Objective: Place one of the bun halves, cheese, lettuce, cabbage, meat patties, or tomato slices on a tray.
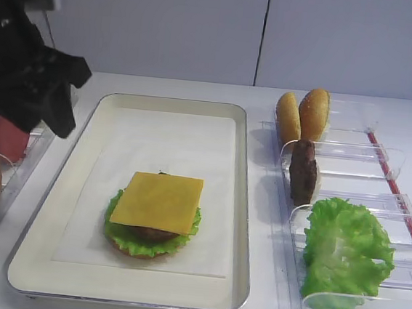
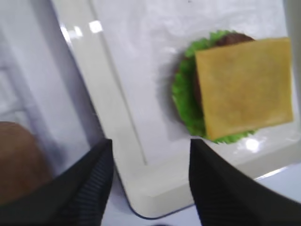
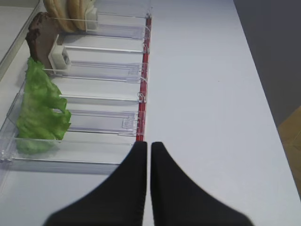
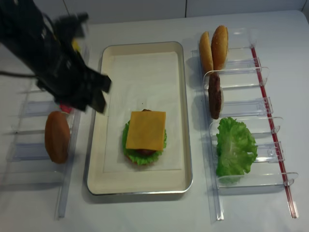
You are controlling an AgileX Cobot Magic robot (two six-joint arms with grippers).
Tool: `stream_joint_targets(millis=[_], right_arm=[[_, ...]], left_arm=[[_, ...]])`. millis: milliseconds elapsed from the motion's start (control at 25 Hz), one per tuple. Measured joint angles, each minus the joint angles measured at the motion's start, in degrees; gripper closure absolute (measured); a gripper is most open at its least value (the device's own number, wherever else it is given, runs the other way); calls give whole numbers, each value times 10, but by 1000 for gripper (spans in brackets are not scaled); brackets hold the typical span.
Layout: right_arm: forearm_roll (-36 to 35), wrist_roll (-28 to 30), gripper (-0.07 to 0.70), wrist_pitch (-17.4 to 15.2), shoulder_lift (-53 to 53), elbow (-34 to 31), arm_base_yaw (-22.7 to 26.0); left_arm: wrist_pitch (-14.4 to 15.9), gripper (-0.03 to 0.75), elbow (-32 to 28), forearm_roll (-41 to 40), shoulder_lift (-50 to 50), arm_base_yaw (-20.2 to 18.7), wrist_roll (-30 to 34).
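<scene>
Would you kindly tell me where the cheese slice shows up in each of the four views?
Exterior high: the cheese lies low and centre on the tray, topping the stack.
Right wrist: not in view.
Left wrist: cheese at upper right.
Realsense: cheese just below centre.
Shared landmark: the lettuce ruffling out beneath it, also seen at and.

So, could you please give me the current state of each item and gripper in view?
cheese: flat on top of the stack on the tray
lettuce leaf: under the patty in the stack
tray: holds one burger stack
left gripper: open, empty, over the tray's left edge
right gripper: shut, empty
bun halves: on edge in the bin
spare patty: on edge in its bin
</scene>
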State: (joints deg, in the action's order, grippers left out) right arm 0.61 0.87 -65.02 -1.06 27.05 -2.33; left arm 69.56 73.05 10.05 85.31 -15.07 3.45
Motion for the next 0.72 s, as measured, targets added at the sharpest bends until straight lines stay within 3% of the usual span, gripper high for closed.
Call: stream_joint_targets(millis=[280,440,720], right_arm=[[0,0,575,1,0,0,0],[0,0,575,1,0,0,0],[0,0,575,1,0,0,0]], left_arm=[[8,370,23,-142,-32,0,-42],[10,370,-16,-187,-111,0,-66],[19,370,-110,-190,-283,0,-94]])
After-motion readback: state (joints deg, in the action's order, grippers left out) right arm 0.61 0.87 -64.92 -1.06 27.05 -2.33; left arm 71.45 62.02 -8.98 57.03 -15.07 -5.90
